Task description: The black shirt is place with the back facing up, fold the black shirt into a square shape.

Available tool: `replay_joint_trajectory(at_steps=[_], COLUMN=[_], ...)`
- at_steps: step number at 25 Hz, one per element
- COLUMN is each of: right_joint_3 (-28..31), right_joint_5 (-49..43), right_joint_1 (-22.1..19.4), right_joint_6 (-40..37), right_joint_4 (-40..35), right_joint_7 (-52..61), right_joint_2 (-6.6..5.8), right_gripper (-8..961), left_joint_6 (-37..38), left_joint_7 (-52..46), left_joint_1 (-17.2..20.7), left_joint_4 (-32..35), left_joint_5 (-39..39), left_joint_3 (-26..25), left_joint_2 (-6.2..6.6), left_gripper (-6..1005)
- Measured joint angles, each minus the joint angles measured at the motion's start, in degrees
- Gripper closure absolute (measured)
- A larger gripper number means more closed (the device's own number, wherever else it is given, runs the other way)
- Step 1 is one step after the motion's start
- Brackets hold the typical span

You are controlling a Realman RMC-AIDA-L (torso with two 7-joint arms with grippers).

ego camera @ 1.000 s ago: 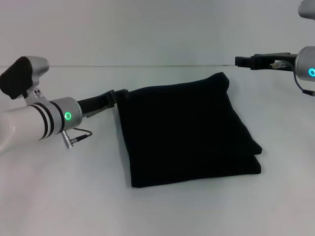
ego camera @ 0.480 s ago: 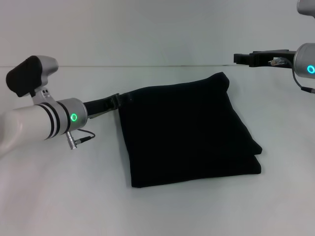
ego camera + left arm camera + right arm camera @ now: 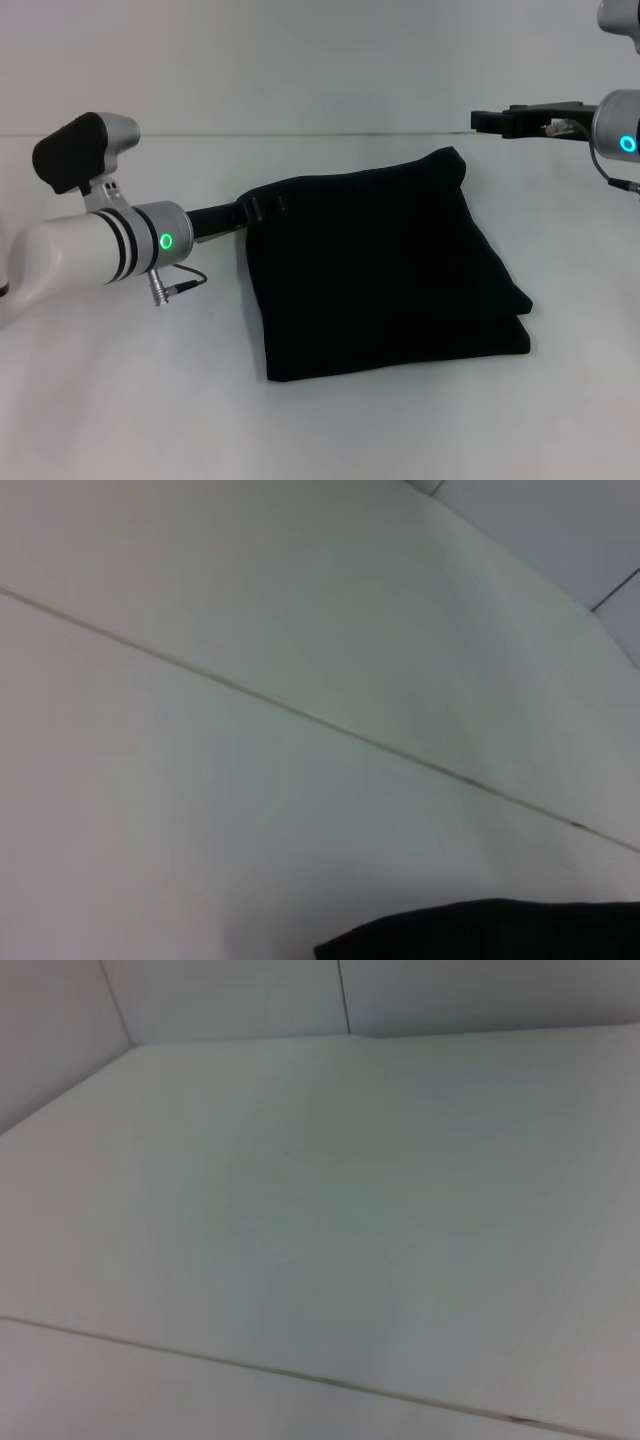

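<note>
Mostly, we cannot tell how either gripper's fingers are set: the left gripper [image 3: 262, 207] is black against the black shirt [image 3: 385, 265], and the right gripper [image 3: 492, 121] shows side-on, cut off by the frame edge. We note the shirt lies folded to a rough square on the white table [image 3: 150, 400], its print hidden. The left gripper meets its far-left corner; the right gripper hangs above the table, apart from the far-right corner. The left wrist view catches only a sliver of shirt [image 3: 490, 930].
</note>
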Motion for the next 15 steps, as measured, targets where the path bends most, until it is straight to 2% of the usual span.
replay_joint_trajectory(at_steps=[6,12,15], right_joint_3=[-0.2,-0.2,-0.4], right_joint_5=[0.0,0.0,0.0], right_joint_1=[-0.2,-0.3,-0.3], right_joint_6=[0.0,0.0,0.2], right_joint_4=[0.0,0.0,0.0], right_joint_7=[0.0,-0.5,-0.6], right_joint_2=[0.0,0.29,0.48], right_gripper=[316,316,316], left_joint_6=[-0.3,-1.5,-1.7], left_joint_7=[1.2,3.1,3.3], left_joint_1=[0.0,0.0,0.0], left_joint_4=[0.7,2.6,2.6], left_joint_5=[-0.1,-0.1,-0.1], left_joint_3=[0.5,0.6,0.6], left_joint_2=[-0.24,-1.3,-1.35], left_gripper=[479,485,630])
